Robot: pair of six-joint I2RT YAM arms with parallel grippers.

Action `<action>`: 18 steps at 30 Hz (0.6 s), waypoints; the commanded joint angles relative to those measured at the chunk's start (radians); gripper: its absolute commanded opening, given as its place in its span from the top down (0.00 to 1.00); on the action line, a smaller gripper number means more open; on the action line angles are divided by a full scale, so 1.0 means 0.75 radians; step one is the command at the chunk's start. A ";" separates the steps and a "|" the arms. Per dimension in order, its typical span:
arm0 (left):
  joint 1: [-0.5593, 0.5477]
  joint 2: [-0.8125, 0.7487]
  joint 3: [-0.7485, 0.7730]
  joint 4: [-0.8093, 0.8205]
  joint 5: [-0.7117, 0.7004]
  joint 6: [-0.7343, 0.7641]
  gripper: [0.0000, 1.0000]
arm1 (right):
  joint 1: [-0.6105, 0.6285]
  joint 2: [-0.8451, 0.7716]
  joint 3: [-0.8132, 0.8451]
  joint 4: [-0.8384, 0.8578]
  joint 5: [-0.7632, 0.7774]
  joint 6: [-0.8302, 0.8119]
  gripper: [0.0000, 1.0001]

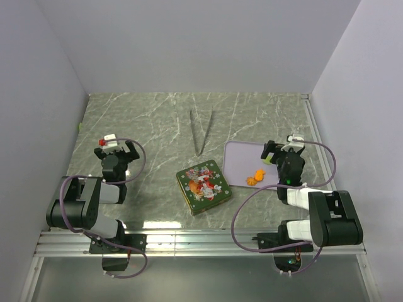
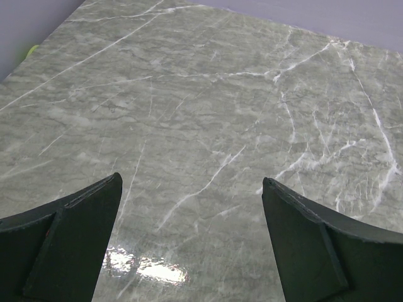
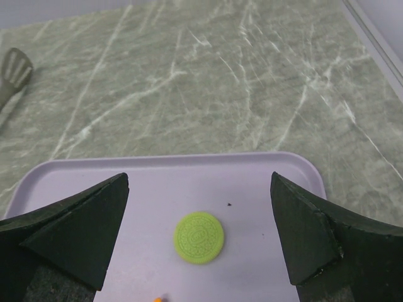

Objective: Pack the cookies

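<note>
both claws stand spread with nothing between their fingers: the right claw (image 3: 200,242) hangs over the far right part of the lilac tray (image 3: 94,173), the left claw (image 2: 192,242) over bare marble table (image 2: 208,100) well to the left of the tin.

a green sandwich cookie (image 3: 199,236) lies on the tray right under the right claw, and two orange cookies (image 1: 255,178) (one looks flower-like from above) sit near the tray's near-left edge. left of the tray rests a square tin (image 1: 203,186), its festive printed lid on. beyond the tin lie grey tongs (image 1: 202,131).

judging by this, packing is unfinished: at least three cookies are outside the closed tin, and what it holds is hidden.

no brand or readable writing shows; the lid carries only a picture, the cookie only an embossed pattern.
</note>
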 commanded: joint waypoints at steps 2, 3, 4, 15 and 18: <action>0.015 -0.015 0.034 0.062 0.062 0.000 0.01 | -0.004 -0.001 -0.012 0.211 -0.061 -0.038 0.00; 0.030 -0.015 0.034 0.060 0.083 -0.008 0.01 | -0.006 -0.003 -0.012 0.213 -0.059 -0.038 0.00; 0.030 -0.017 0.032 0.062 0.099 -0.012 0.01 | -0.004 -0.005 -0.019 0.218 -0.059 -0.038 0.00; 0.085 -0.013 0.048 0.036 0.284 0.023 0.01 | -0.004 -0.007 -0.014 0.214 -0.063 -0.042 0.00; 0.087 -0.013 0.048 0.034 0.284 0.023 0.01 | -0.004 -0.007 -0.015 0.216 -0.063 -0.040 0.00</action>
